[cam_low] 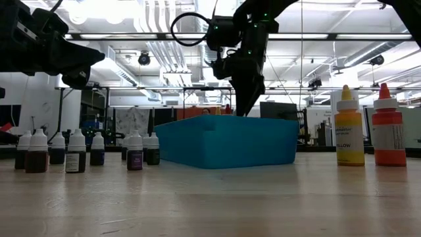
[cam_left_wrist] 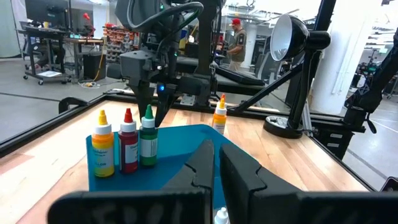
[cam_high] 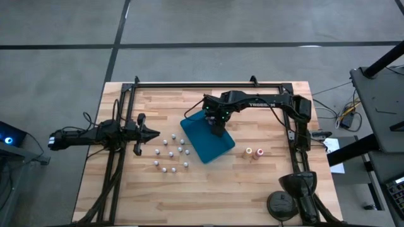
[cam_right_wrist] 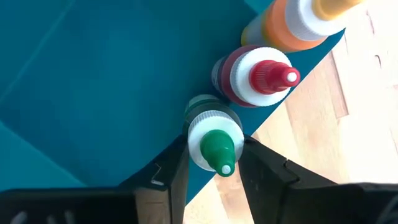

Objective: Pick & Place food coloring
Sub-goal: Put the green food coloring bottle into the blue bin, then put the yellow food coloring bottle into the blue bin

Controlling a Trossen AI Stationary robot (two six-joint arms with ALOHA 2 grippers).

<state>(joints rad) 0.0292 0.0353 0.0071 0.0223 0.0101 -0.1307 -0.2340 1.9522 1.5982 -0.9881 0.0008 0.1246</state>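
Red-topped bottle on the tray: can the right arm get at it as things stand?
Probably not directly. The right gripper has its fingers around the green-topped bottle, and the red-topped bottle stands close beside it, with the orange-topped one on its far side, so little finger room.

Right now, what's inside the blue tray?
Three bottles stand in a row along one edge of the tray: a yellow-topped one, a red one and a green one. The right pincer straddles the green one. The low view hides them behind the tray wall.

Overhead down, low level; both share blue tray [cam_high: 205,142]
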